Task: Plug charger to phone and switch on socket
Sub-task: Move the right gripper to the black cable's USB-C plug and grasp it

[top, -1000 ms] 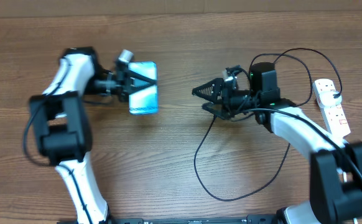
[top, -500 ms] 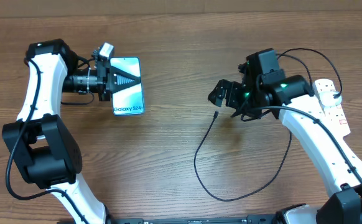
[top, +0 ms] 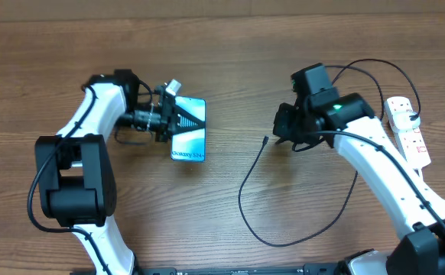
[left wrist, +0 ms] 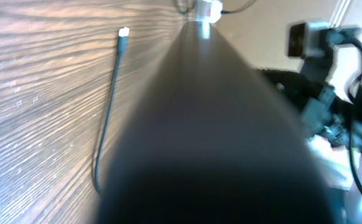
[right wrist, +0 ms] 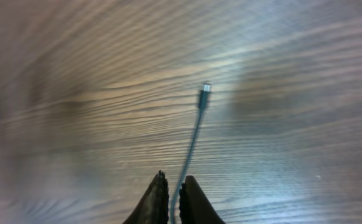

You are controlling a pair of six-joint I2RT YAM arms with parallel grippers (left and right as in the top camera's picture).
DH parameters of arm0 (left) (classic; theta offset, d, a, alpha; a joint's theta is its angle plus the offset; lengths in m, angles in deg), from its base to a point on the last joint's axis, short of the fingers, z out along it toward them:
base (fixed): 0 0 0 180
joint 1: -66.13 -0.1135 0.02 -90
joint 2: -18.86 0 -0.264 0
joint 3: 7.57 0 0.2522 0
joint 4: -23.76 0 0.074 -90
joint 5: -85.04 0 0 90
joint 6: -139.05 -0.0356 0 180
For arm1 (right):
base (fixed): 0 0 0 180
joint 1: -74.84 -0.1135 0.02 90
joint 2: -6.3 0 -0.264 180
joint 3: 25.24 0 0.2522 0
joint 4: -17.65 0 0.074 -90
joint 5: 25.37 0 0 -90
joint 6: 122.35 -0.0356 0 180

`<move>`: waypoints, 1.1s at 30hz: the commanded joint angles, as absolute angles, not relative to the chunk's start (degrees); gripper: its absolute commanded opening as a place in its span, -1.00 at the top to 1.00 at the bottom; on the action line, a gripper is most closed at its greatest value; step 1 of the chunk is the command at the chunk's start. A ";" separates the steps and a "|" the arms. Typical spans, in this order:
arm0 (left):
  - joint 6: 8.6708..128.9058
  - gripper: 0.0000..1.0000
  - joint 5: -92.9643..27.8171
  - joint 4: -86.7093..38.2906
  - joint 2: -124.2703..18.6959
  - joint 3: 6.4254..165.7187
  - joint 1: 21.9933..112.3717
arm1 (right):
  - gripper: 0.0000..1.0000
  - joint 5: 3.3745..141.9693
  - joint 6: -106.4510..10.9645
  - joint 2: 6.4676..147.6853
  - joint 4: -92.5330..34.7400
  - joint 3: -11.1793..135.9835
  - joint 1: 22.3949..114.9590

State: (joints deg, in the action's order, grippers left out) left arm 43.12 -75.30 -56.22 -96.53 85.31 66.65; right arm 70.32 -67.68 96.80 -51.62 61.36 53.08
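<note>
On the worktop (top: 131, 229), one socket (top: 407, 131) is seen at the far right, in the overhead view only. One phone (top: 188, 143) is held left of centre, clamped in the closed left tool (top: 186, 114). One charger (top: 241, 195) is looped right of centre. Its plug (right wrist: 206, 88) is shown clearly only by the right wrist view, beyond the closed right tool (right wrist: 175, 180). Whether the cable is pinched cannot be told.

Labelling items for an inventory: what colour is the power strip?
The socket is white with red marks; it shows best in the overhead view.
</note>
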 commanded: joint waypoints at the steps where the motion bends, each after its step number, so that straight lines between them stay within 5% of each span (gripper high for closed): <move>1: 53.65 0.92 -72.31 -52.85 -95.83 82.90 67.02 | 0.92 60.49 -74.17 98.24 -52.08 61.21 50.66; 12: 58.75 0.91 -67.37 -48.98 -95.83 82.53 66.76 | 0.92 61.93 -74.32 109.61 -51.20 61.21 50.13; 22: 58.72 0.91 -67.30 -48.35 -95.83 82.53 66.80 | 0.63 64.77 -74.34 113.83 -47.46 61.21 50.13; 33: 58.72 0.91 -67.33 -48.20 -95.83 82.53 66.80 | 0.60 65.86 -74.39 113.83 -43.75 58.78 50.09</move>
State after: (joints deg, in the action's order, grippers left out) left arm 58.13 -65.93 -48.22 -96.53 82.40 66.91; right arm 65.27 -74.15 113.85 -44.58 60.49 50.07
